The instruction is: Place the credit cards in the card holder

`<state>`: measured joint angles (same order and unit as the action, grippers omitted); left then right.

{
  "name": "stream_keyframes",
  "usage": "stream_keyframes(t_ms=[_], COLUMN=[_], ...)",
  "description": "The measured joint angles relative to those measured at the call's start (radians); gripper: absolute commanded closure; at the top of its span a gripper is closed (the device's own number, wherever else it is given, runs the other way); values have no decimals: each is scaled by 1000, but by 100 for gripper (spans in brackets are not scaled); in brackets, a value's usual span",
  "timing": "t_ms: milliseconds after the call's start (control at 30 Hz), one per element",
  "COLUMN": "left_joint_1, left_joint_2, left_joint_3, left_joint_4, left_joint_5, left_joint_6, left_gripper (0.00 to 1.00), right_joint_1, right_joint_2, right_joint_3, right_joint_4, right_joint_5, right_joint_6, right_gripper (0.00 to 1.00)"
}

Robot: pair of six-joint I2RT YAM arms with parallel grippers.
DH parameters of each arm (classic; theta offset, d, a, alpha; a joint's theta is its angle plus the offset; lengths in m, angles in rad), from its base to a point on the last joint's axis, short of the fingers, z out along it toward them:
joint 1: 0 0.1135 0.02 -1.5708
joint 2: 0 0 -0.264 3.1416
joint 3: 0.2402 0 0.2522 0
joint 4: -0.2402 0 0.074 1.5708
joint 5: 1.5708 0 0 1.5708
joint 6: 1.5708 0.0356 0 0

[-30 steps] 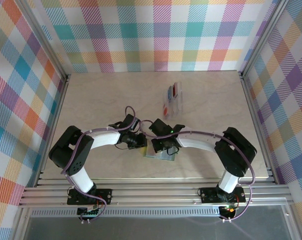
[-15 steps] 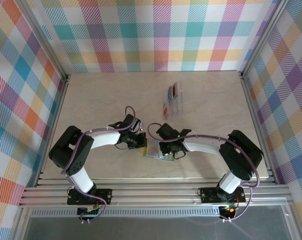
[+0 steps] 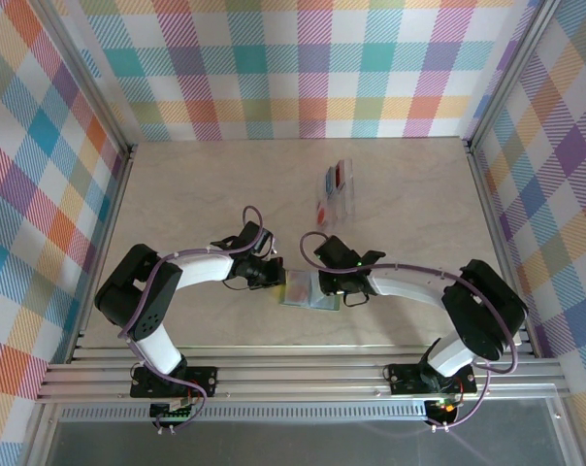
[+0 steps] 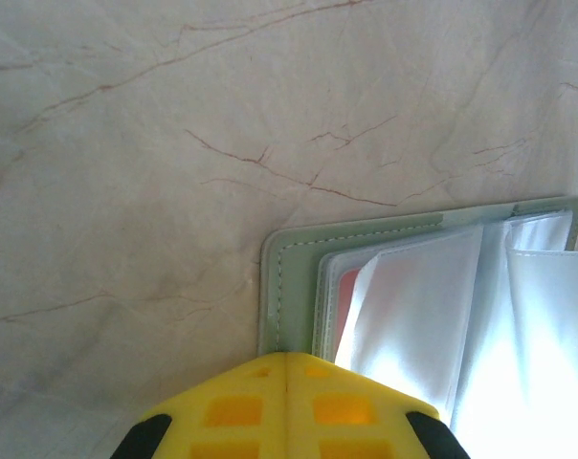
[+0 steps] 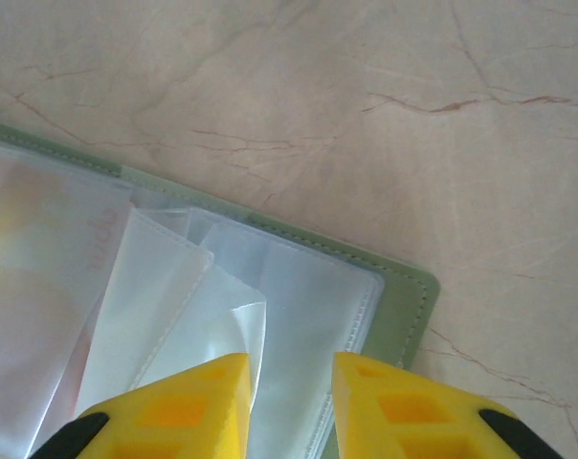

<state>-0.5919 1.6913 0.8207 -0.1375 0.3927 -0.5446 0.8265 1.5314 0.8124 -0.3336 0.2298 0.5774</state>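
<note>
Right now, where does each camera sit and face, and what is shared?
Top external: above, behind the bases, looking down at the table; left arm, right arm show.
Left wrist: on that arm, looking down at the card holder; left gripper shut.
Right wrist: looking down at its other end; right gripper open.
Shared: the card holder.

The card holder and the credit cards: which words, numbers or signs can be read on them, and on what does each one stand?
No text can be read with certainty.
Faint pale lettering on a card inside the card holder: too blurred to read.
Credit cards standing in the clear rack: too small to read.
</note>
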Motion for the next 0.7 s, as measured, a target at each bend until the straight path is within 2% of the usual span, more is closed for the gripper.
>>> stream_keyframes(t_ms=[400, 567, 633, 700], left_joint_1=[1, 1, 1, 1], left_joint_2=[-5, -11, -11, -11], left_joint_3=[-7, -13, -13, -13], left_joint_4=[8, 12, 12, 12], left_joint_5=[3, -1, -2, -2], left_joint_6=[0, 0, 0, 0], left_gripper=[100, 100, 100, 100], right_joint_1=[-49, -99, -142, -170], right_joint_2=[-188, -175, -135, -78], right_joint_3=[-67, -4, 71, 163], right_joint_4=[-30, -53, -53, -50], right_joint_5=[130, 72, 25, -3], right_joint_6=[59, 27, 5, -19], right_gripper=[61, 57, 50, 47])
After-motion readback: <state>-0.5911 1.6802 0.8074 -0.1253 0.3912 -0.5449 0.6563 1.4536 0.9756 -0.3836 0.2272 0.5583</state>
